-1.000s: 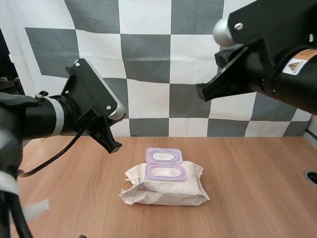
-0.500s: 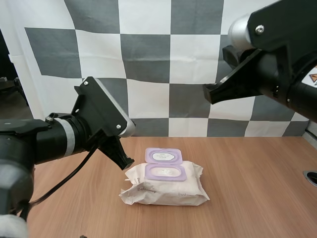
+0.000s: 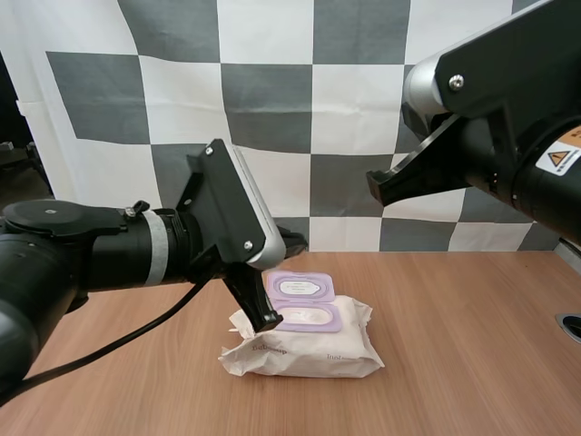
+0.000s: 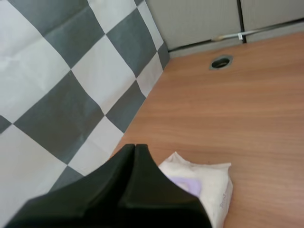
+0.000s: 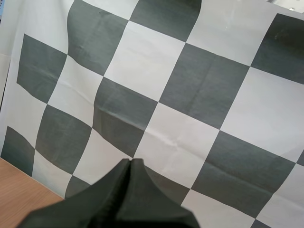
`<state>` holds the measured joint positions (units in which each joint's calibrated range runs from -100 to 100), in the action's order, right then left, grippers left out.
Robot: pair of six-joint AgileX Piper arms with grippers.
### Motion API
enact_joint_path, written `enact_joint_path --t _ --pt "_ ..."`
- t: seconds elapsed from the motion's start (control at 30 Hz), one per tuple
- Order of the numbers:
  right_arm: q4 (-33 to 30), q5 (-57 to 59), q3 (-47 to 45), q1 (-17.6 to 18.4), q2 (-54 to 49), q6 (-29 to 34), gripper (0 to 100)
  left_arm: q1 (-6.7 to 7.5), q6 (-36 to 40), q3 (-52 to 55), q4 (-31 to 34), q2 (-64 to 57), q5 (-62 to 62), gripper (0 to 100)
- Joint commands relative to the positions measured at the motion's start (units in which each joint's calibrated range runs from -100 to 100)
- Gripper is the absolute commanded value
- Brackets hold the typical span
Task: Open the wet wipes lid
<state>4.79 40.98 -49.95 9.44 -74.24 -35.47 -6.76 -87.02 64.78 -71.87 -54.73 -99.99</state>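
Note:
A white pack of wet wipes (image 3: 304, 350) lies mid-table. Its purple-rimmed lid (image 3: 300, 287) is flipped back behind the oval opening (image 3: 304, 316). My left gripper (image 3: 265, 319) is shut on nothing, its tip in the air well above the pack. In the left wrist view its fingers form one dark wedge (image 4: 134, 147) over the near end of the pack (image 4: 206, 183). My right gripper (image 3: 374, 180) hangs high above the table, to the right of the pack and well clear of it. It is shut too, a single wedge (image 5: 129, 162).
The wooden table (image 3: 454, 363) spreads out to the right and in front of the pack. A round cable hole (image 3: 570, 325) sits at the table's right edge, also seen past the pack (image 4: 221, 62).
My left arm has swung right, bringing its tip from just left of the pack to above it, and its gripper has closed. The right arm shifted only slightly. The pack has not moved.

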Motion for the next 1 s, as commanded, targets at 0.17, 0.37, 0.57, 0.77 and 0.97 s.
enact_joint_path --t 0.17,0.37,0.57,0.77,0.97 --pt "2.37 -2.77 -0.03 -0.03 -0.22 0.00 0 0.05 6.36 -12.78 -7.38 -8.27 -0.01 0" --pt "4.41 -9.88 -0.03 -0.96 -5.31 0.00 0 -0.07 10.32 -13.98 -8.60 -12.00 -0.01 0" --pt "4.73 -9.50 -0.03 -0.96 -8.38 0.00 0 -2.28 10.25 -10.68 -10.46 -17.86 -0.01 0" --pt "4.36 -16.21 -4.26 -0.96 -11.76 0.00 0 -2.28 11.49 -5.55 -12.72 -24.20 8.97 0" --pt "3.29 -18.59 -13.03 -0.96 -16.16 0.00 0 -1.61 18.31 -2.59 -8.78 -25.33 36.70 0"
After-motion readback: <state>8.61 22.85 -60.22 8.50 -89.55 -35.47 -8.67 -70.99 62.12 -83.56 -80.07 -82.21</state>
